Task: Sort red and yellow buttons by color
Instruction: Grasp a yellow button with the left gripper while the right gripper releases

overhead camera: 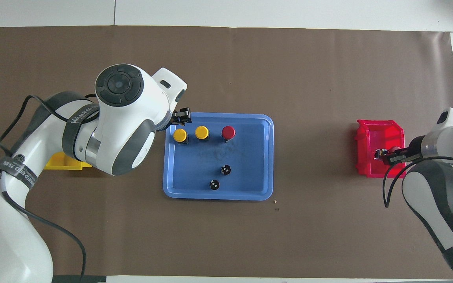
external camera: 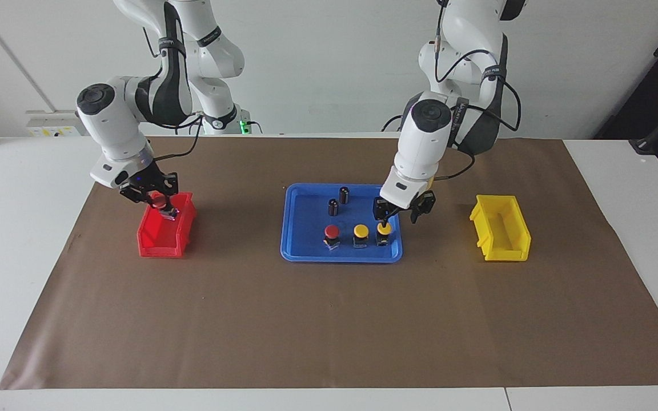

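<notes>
A red button (external camera: 332, 231) and two yellow buttons (external camera: 361, 231) (external camera: 384, 228) stand in a row in the blue tray (external camera: 306, 254). They also show in the overhead view, red (overhead camera: 228, 132) and yellow (overhead camera: 201, 132) (overhead camera: 180, 135). My left gripper (external camera: 398, 212) is open and hangs just above the yellow button at the tray's left-arm end, not touching it; it also shows in the overhead view (overhead camera: 181, 116). My right gripper (external camera: 155, 200) is shut on the second red button (external camera: 161, 201) and holds it over the red bin (external camera: 160, 242).
Two dark capless cylinders (external camera: 344, 194) (external camera: 333, 206) stand in the tray nearer to the robots than the buttons. The yellow bin (external camera: 500, 235) stands toward the left arm's end of the table; in the overhead view the left arm hides most of it (overhead camera: 65, 165). Brown paper covers the table.
</notes>
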Robot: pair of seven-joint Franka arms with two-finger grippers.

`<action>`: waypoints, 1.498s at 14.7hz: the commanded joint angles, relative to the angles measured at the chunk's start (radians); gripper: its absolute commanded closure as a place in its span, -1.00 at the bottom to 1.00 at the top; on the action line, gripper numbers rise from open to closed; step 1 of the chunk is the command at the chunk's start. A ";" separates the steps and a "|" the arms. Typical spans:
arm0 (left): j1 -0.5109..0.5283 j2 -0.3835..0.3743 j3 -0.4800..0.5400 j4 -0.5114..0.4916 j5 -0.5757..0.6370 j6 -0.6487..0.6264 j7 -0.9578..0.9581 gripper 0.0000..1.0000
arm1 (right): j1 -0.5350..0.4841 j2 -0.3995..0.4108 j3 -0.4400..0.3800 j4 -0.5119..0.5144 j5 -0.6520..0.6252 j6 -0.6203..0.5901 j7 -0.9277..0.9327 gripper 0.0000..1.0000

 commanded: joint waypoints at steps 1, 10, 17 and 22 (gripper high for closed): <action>-0.033 0.045 0.015 0.014 0.009 0.027 -0.031 -0.63 | -0.015 -0.022 0.006 -0.063 -0.013 0.074 -0.022 0.67; -0.057 0.059 0.015 -0.055 0.009 0.060 -0.065 -0.47 | -0.027 -0.003 0.006 -0.029 -0.080 0.062 -0.070 -0.39; -0.050 0.058 0.015 -0.055 0.009 0.050 -0.068 0.25 | 0.075 0.102 0.013 0.371 -0.064 -0.319 0.103 -0.64; -0.048 0.026 0.015 -0.030 -0.020 -0.041 -0.060 0.97 | 0.230 0.178 0.013 0.544 0.041 -0.389 0.371 -0.99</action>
